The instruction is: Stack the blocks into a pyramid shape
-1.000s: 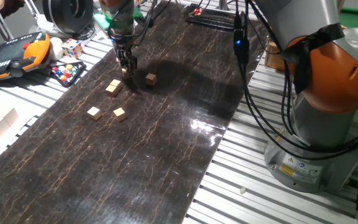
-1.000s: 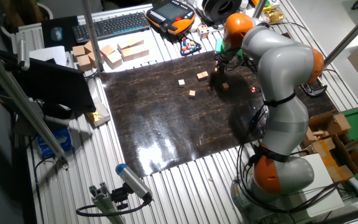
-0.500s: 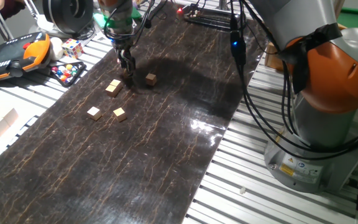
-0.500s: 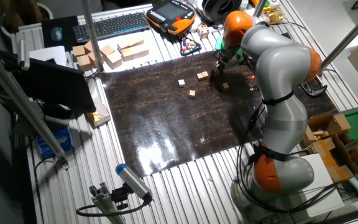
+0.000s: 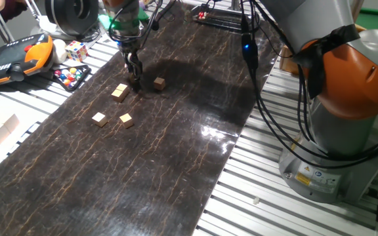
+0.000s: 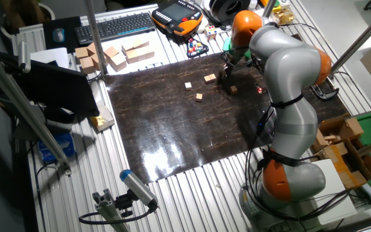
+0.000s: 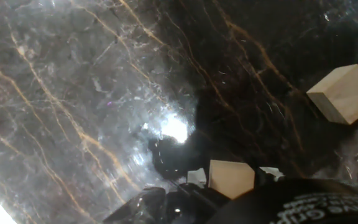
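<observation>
Tan wood shows between the fingertips in the hand view: one of the blocks [image 7: 231, 178], a small cube, sits loose between the part-open fingers on the dark marbled mat [image 5: 176, 137]. A second cube [image 7: 344, 93] lies at about 2 o'clock from it in that view, apart from it. From one fixed view the gripper points straight down at the mat's far end, with a lone cube [image 5: 159, 82] just beside it at 3 o'clock and a pair of touching cubes [image 5: 119, 92] near it at 8 o'clock. Two further single cubes [image 5: 98, 118] and [image 5: 126, 120] rest on the mat at about 7 o'clock, apart from each other and from the pair. No cube rests on another, so the pyramid shape is not yet built. Off the mat, at 10 o'clock from the gripper, stand a multicoloured puzzle cube [image 5: 77, 50] and an orange-and-black pendant [image 5: 15, 58]. Larger pale wooden blocks [image 6: 111, 55] lie on the slatted table [image 5: 254, 190] beyond the mat's edge
</observation>
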`<action>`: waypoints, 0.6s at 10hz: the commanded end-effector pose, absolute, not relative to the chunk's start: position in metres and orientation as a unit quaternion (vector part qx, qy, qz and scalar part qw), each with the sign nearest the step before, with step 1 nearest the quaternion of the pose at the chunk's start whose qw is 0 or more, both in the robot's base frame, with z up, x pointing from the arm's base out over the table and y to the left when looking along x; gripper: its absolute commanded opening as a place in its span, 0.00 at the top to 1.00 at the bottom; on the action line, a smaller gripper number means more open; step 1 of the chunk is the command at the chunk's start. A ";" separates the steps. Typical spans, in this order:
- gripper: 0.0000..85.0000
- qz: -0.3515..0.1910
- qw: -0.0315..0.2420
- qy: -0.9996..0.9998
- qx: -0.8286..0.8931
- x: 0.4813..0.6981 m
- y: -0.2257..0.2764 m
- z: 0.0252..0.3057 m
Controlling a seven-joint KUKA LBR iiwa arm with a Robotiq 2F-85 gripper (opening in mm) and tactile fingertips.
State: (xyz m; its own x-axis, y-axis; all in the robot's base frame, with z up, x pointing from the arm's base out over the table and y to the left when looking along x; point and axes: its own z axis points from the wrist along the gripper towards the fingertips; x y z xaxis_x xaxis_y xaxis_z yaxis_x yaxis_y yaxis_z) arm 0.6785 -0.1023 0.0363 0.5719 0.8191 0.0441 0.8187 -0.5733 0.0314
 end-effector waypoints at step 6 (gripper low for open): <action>0.99 0.036 -0.002 0.492 0.870 0.677 -0.099 0.038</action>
State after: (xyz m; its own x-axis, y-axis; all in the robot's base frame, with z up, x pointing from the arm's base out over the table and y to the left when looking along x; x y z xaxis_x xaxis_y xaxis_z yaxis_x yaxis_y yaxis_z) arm 0.6766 -0.0986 0.0386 0.5119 0.8566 0.0646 0.8570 -0.5144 0.0303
